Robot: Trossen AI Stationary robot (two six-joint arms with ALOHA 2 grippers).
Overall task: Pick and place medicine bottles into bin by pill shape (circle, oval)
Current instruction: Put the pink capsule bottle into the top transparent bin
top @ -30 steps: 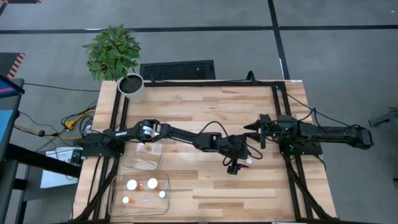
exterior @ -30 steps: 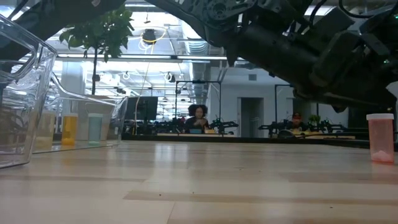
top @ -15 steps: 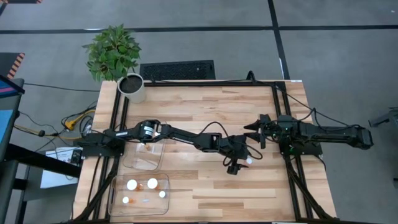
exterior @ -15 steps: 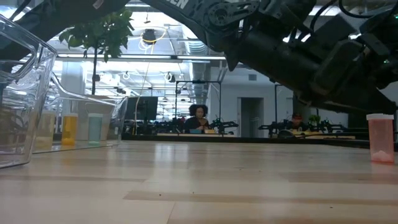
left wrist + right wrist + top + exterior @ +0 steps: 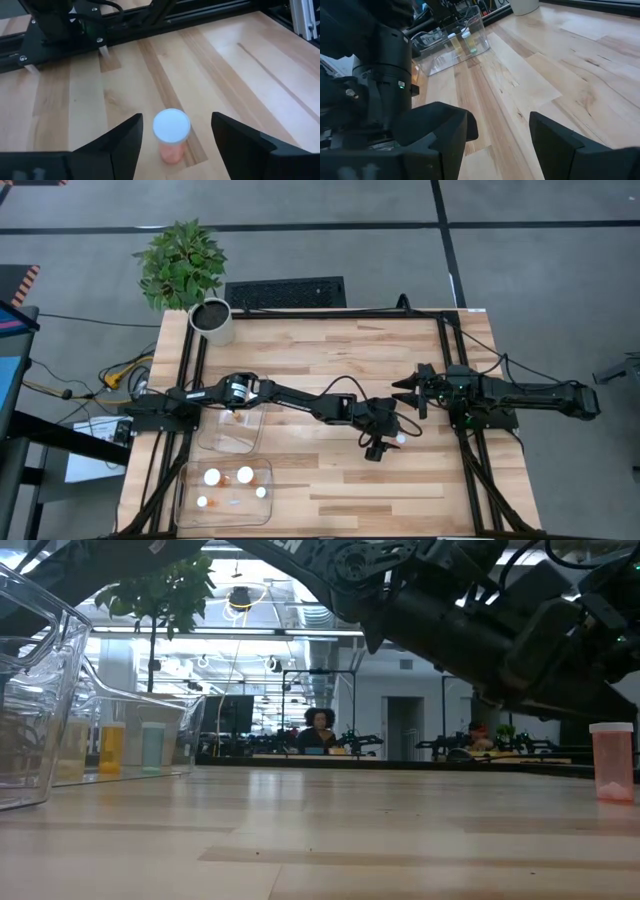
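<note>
One small orange bottle with a white cap (image 5: 171, 128) stands upright on its base on the wooden table, right of centre in the high view (image 5: 400, 437) and at the right in the low view (image 5: 612, 762). My left gripper (image 5: 175, 122) is open. It reaches in from the table's left (image 5: 390, 430), one finger on each side of the bottle, not touching it. My right gripper (image 5: 405, 397) is open and empty, just beyond the bottle toward the far right (image 5: 500, 125). More bottles stand in two clear bins at the left.
A clear bin (image 5: 230, 430) at mid-left holds two bottles. A second clear bin (image 5: 225, 492) near the front left holds several white-capped bottles. A potted plant (image 5: 190, 275) stands at the far left corner. Black frame rails (image 5: 455, 380) run along the table's sides.
My left arm has shifted slightly above the table by the bottle. The bottle has stayed where it stood.
</note>
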